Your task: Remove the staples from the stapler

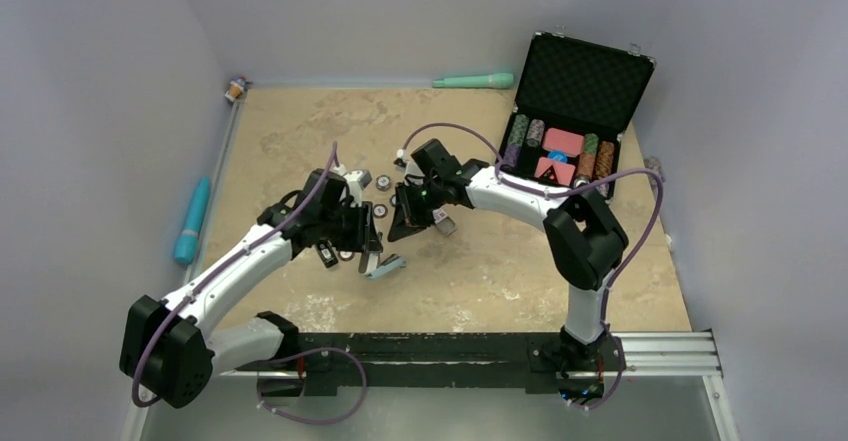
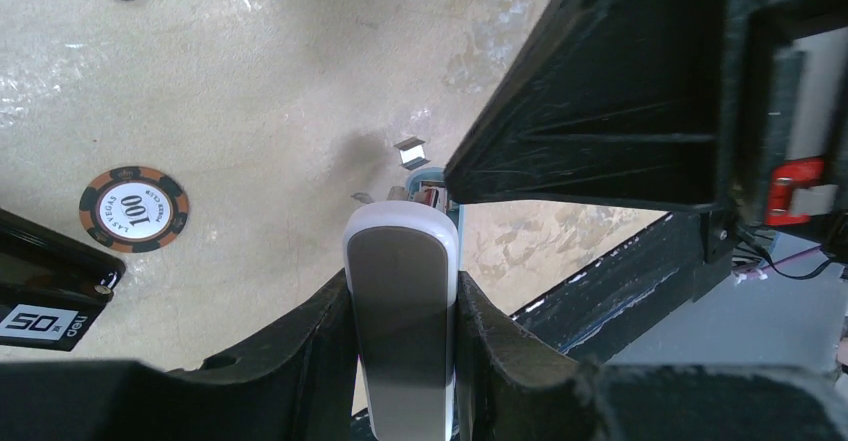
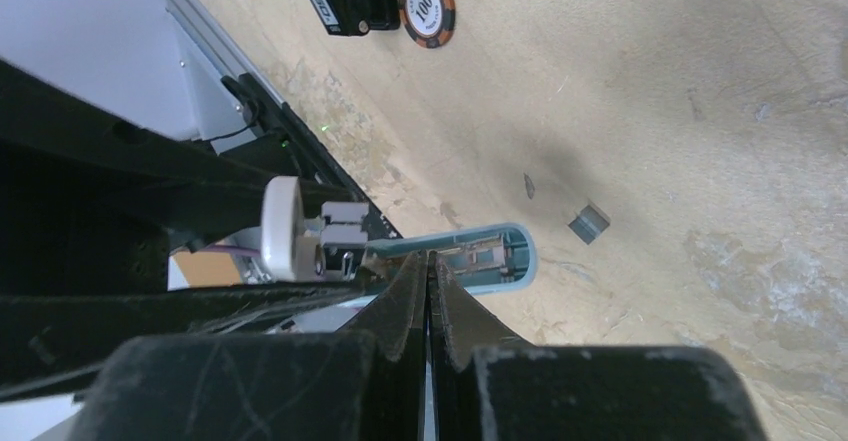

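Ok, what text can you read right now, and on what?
"100" and "LAS VEGAS": orange-and-black poker chip.
"50": white label on black object beside it; remainder blurred.
Chips in the open case: too small to read.

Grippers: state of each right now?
Left gripper: closed on the grey, white-edged stapler.
Right gripper: closed, nothing visible between its fingers.

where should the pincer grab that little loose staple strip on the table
Probably pinch the staple strip across its narrow width, straight down from above: it lies flat and low on the table, apart from the stapler.
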{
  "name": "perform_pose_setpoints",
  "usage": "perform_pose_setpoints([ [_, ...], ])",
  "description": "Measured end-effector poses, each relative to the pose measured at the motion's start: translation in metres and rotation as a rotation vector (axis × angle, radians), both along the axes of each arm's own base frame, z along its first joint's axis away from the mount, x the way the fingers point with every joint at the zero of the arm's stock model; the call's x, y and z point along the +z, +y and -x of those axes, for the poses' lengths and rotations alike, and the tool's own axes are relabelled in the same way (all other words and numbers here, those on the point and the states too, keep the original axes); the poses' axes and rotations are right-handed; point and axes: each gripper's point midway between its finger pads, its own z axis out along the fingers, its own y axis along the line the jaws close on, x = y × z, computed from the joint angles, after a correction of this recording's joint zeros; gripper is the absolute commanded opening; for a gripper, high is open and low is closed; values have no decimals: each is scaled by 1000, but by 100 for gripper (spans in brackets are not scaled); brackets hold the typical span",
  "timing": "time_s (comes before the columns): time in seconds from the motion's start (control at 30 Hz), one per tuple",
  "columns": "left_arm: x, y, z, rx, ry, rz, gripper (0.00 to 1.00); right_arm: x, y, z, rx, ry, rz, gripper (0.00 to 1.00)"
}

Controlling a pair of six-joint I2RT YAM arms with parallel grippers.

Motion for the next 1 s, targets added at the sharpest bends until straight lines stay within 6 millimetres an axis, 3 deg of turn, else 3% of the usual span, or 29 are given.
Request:
perform_pose_setpoints([
  [0.43,19,0,-5,10,-47,11,0,-17,-1,-2,28,7,64,0],
  [0.63,28,3,-12,33,-63,-12,0,-23,-5,6,64,3,89,0],
  [1.0,24,0,-18,42,-7,-36,0,-52,-8,56,190,28,145,0],
])
